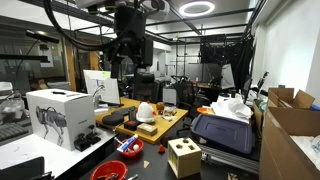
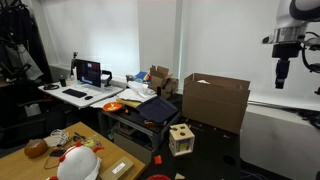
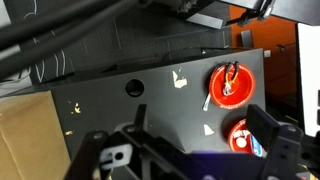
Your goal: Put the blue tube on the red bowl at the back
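The gripper fills the bottom of the wrist view, closest to the lens. Its two dark fingers are spread wide, with nothing between them. It hangs high above a black table, touching nothing. In both exterior views it hangs from the arm, well clear of everything below.

Toward the right of the wrist view, two bowls sit on the black table near each other. The blue tube is in the lower one, the second red bowl, which the right finger partly hides. Only a small blue patch shows, with something white beside it. It is too blurred and too covered to tell which way its long axis runs or where its ends point.

Above it in that view is the red bowl. It is round and bright, and holds a pair of pliers with its two handles pointing up in the picture.

In an exterior view, the second red bowl again shows a speck of blue. The red bowl sits just in front of it, near the bottom edge. A wooden cube with holes in it stands to their right, apart from both. A white helmet rests on a wooden surface behind them.
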You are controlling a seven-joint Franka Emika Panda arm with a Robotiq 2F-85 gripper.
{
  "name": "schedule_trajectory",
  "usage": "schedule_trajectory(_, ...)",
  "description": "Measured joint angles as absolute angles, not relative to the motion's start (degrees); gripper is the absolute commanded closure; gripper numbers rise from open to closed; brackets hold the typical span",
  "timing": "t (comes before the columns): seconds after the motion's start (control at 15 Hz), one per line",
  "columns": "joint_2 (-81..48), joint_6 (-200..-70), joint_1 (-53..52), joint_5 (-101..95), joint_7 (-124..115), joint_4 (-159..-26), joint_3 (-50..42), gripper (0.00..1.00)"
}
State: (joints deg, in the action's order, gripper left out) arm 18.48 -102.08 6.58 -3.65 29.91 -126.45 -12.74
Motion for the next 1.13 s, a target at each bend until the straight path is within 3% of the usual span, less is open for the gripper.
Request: schedule_trajectory(1.13, 19.61, -102.13, 3.21, -3.76, 26.62, -132.09, -8.65, 0.0)
